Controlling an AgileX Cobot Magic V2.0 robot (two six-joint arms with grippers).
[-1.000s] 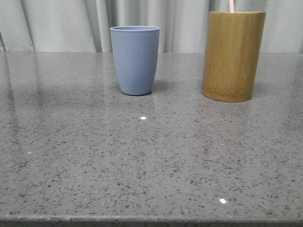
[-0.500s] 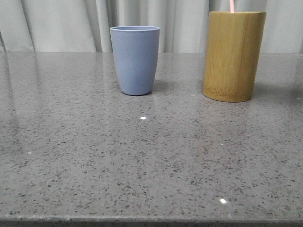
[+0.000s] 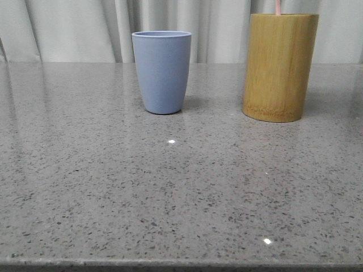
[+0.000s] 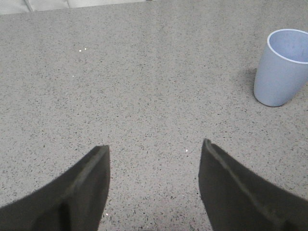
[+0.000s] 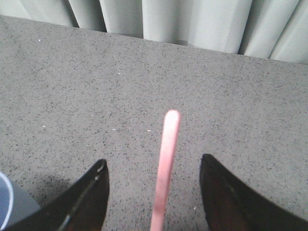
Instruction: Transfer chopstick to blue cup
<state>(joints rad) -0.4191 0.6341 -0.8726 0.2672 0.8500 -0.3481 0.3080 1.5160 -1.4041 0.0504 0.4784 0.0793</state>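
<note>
On my front view I see no arm and no gripper, only the grey speckled table (image 3: 170,187) with two vessels standing upright at its far side, well apart. The blue cup (image 3: 162,72) is on the left. The bamboo holder (image 3: 279,67) is on the right, taller than the cup. One pink chopstick (image 3: 278,7) tip pokes above the holder's rim; I count one stick and cannot tell whether more are inside. A pale curtain (image 3: 74,28) hangs behind.

My left wrist view shows what the front view lacks: the left gripper (image 4: 154,159), spread wide with nothing between its fingers, hovering over bare table. The cup (image 4: 283,67) stands off to one side of it, apart from both fingers, its mouth open to the camera.

My right wrist view shows the right gripper (image 5: 154,175), also spread wide and holding nothing. The chopstick (image 5: 166,166) rises between the two fingers, touching neither. A sliver of the cup (image 5: 12,207) shows at the picture's edge, and the curtain (image 5: 192,21) lies beyond the table. The holder itself is hidden here.
</note>
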